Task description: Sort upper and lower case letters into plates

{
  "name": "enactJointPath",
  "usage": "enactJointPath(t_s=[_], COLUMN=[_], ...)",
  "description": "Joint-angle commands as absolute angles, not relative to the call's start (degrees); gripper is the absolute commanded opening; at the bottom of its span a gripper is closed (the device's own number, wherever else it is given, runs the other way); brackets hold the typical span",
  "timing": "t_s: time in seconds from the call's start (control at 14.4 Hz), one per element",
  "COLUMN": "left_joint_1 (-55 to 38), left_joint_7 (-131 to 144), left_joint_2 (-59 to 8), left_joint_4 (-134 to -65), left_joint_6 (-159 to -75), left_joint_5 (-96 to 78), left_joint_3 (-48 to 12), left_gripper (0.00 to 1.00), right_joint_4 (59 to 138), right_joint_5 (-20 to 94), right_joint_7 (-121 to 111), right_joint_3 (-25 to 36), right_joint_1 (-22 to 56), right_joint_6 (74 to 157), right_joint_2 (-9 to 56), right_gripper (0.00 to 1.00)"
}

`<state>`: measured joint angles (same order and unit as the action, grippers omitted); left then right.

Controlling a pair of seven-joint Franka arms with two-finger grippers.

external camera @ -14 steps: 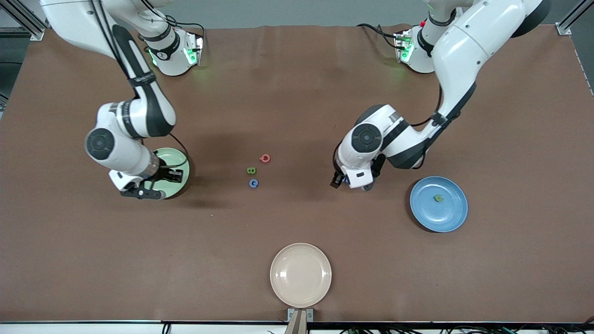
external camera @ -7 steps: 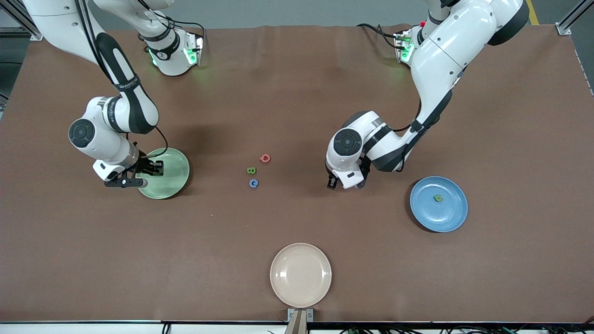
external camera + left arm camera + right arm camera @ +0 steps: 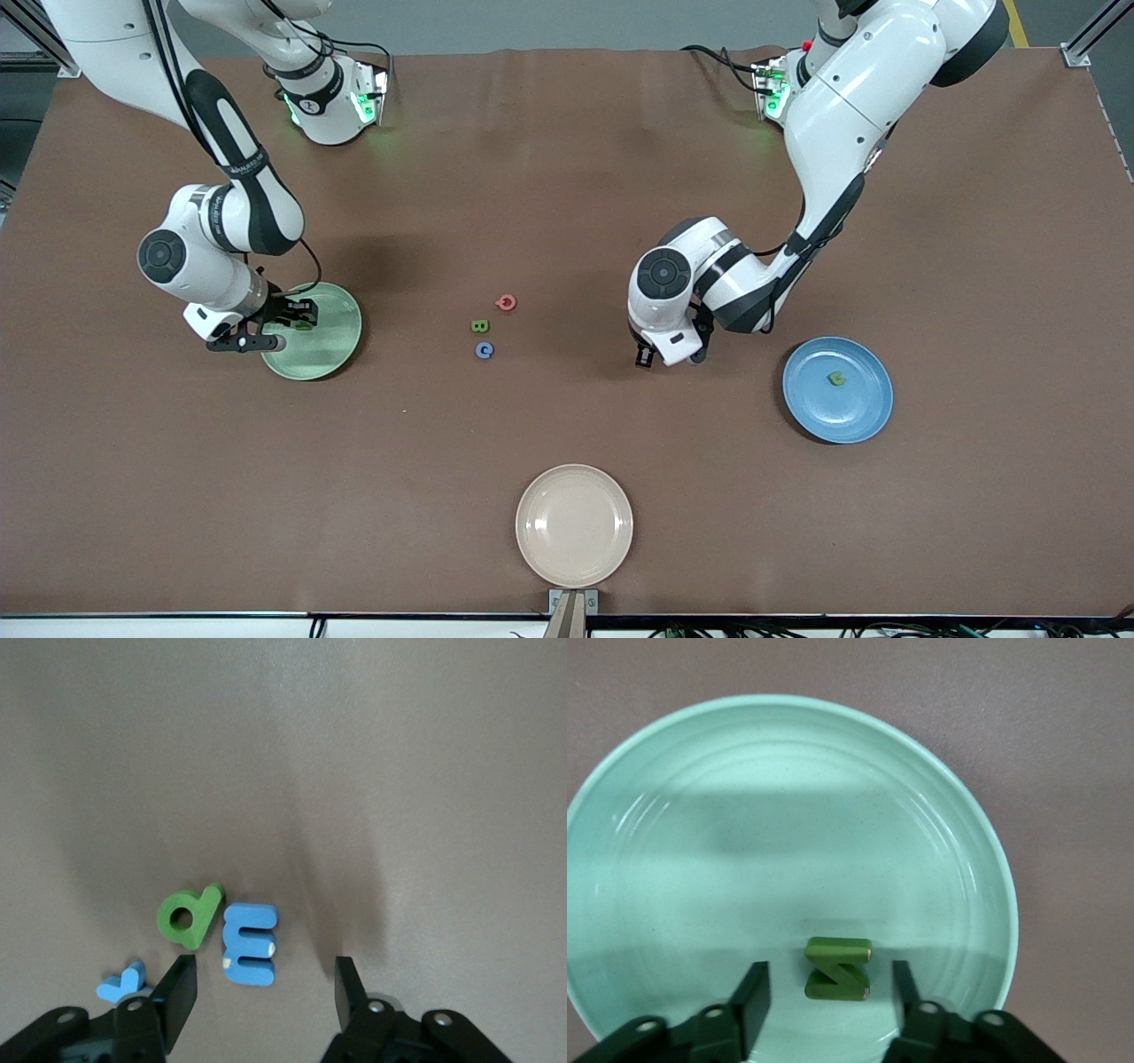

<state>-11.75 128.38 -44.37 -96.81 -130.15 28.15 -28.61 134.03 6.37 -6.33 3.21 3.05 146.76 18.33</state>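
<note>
The pale green plate (image 3: 332,350) lies toward the right arm's end of the table. My right gripper (image 3: 285,326) is open just above it, jaws either side of a green Z (image 3: 838,969) that lies in the plate (image 3: 700,859). My left gripper (image 3: 671,356) is open low over the table, between the middle and the blue plate (image 3: 859,416). In the left wrist view its jaws (image 3: 264,988) are open over a blue E (image 3: 250,943), with a green d (image 3: 189,915) and a small blue letter (image 3: 121,981) beside it. A green letter (image 3: 836,379) lies in the blue plate.
A red letter (image 3: 506,303), a green B (image 3: 480,326) and a blue letter (image 3: 484,351) lie close together at mid-table. A cream-beige plate (image 3: 574,525) sits at the table's edge nearest the front camera. The left arm hides the three letters under it in the front view.
My right gripper has moved from over the plate's middle toward its rim at the right arm's end. My left gripper has come down closer to the table.
</note>
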Motion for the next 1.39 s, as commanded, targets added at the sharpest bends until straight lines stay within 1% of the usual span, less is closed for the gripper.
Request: enactJointPath(t_s=[0.0,0.14,0.49,0.84,1.32], left_joint_1=[-12.2,-12.3,-12.4,-12.0,-11.8], left_joint_7=[130.0,130.1,130.1,130.1,130.1], left_joint_2=[-44.1,-44.1,-44.4,-44.6,-44.6], left_joint_4=[-96.3,-96.3,-96.3,-96.7,-97.2], left_joint_6=[-130.1,-130.3,-132.5,-132.6,-132.6], left_joint_5=[29.5,29.5,28.7,28.8,28.8], left_joint_3=[-28.3,-28.3,-28.3,-28.3,-28.3], left_gripper=[0.69,0.69,0.68,0.68,0.68], right_joint_4=[133.9,131.5,125.3,116.5,107.0], right_joint_5=[6.7,6.8,6.9,6.9,6.4], right_joint_7=[-5.4,0.1,16.8,34.7,48.4], right_joint_3=[2.2,1.3,1.1,1.1,1.2], right_joint_1=[2.5,3.7,12.7,23.1,30.7], right_joint_6=[144.8,142.9,142.7,142.7,142.9], right_joint_2=[17.1,17.0,17.7,24.5,34.1], right_gripper=[1.00,1.00,1.00,1.00,1.00])
